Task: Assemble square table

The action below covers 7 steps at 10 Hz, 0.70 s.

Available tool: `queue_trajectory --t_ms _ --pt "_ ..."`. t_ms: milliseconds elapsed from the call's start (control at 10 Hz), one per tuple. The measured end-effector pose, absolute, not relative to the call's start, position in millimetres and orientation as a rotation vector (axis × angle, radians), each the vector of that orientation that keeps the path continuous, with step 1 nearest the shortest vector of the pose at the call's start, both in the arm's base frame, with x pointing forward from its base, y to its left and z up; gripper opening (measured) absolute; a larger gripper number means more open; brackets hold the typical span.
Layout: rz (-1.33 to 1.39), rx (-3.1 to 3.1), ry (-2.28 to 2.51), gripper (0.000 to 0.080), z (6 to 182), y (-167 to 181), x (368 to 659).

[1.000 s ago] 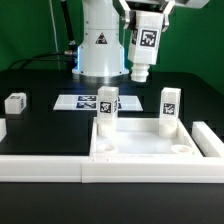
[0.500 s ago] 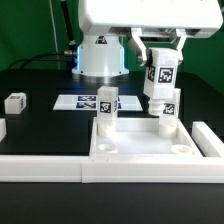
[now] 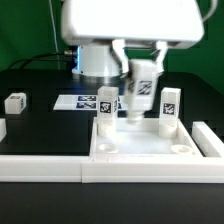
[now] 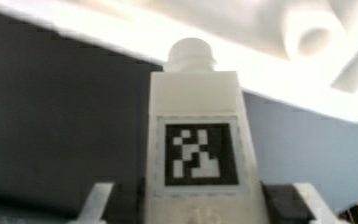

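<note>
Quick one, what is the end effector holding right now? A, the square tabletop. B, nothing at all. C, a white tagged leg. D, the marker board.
C: in the wrist view the end effector has a finger on either side of the white tagged leg. In the exterior view that leg hangs above the square tabletop, which lies on the table.

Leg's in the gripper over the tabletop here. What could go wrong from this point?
1. The held leg hangs tilted in the gripper, so it may meet a socket crooked and jam.
2. It hangs between the left upright leg and the right upright leg, as the exterior view shows them, both standing on the square slab. A sideways move could knock one of them.
</note>
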<state>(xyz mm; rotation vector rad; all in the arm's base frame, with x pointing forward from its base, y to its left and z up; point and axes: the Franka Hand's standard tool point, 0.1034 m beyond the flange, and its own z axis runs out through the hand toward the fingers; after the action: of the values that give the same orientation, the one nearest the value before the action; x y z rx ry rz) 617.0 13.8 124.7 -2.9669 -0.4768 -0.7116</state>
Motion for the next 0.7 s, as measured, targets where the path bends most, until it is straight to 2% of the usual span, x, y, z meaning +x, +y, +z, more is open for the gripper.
queue_trajectory --t_ms 100,300,400,700 --pt "-0.662 -2.931 -0.477 0.0291 111.2 28 614" --pt "-0.646 -2.895 -0.478 0.0291 100.4 54 615" --pt "-0.647 -2.888 -0.465 0.0291 102.0 66 615" --pt "-0.703 -2.895 -0.465 0.0291 129.2 84 620"
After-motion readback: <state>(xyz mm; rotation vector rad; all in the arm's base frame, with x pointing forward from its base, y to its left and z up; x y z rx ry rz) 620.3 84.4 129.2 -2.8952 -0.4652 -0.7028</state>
